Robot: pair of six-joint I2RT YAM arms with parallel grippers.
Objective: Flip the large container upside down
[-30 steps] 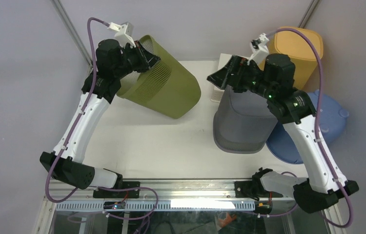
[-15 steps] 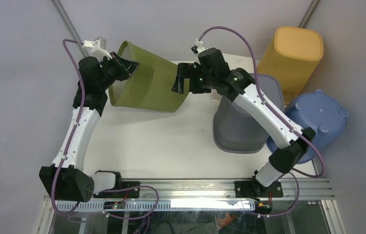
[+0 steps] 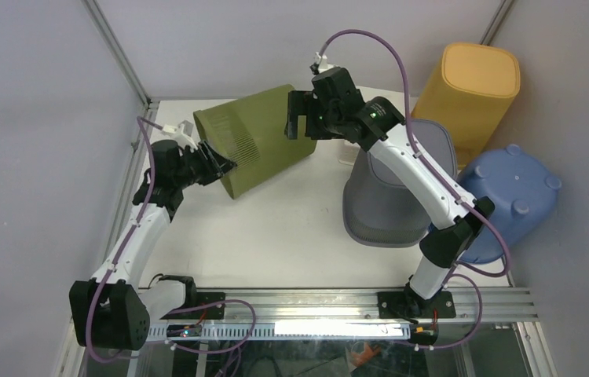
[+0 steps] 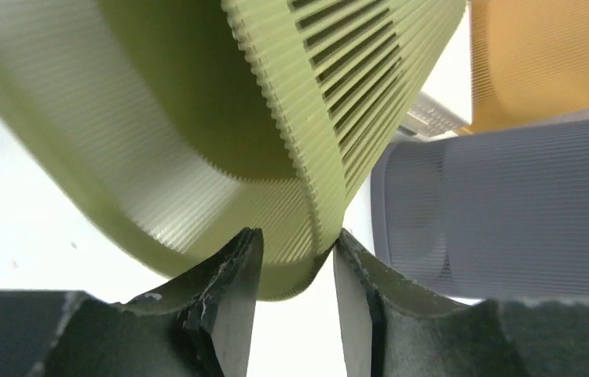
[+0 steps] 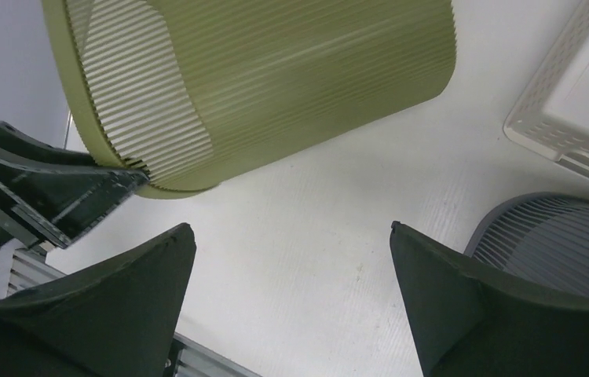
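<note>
The large container (image 3: 264,137) is an olive ribbed bin, tipped on its side at the back left of the table, mouth toward the left arm, base toward the back right. My left gripper (image 3: 224,166) is at the lower rim. In the left wrist view its jaws (image 4: 298,243) stand a little apart, open, with the rim of the container (image 4: 197,118) between the fingertips. My right gripper (image 3: 298,126) hovers wide open over the base end, holding nothing. The right wrist view has the container (image 5: 276,78) ahead of the right gripper (image 5: 291,236).
A grey bin (image 3: 389,196) stands upside down right of centre, with a yellow bin (image 3: 476,86) and a blue tub (image 3: 511,196) beyond it at the right edge. A white basket (image 5: 582,118) lies behind the grey bin. The left arm's fingers (image 5: 56,196) show in the right wrist view.
The left arm has swung the bin's rim down and toward the front, then parted its jaws. The right arm has moved from the grey bin to above the olive bin's base.
</note>
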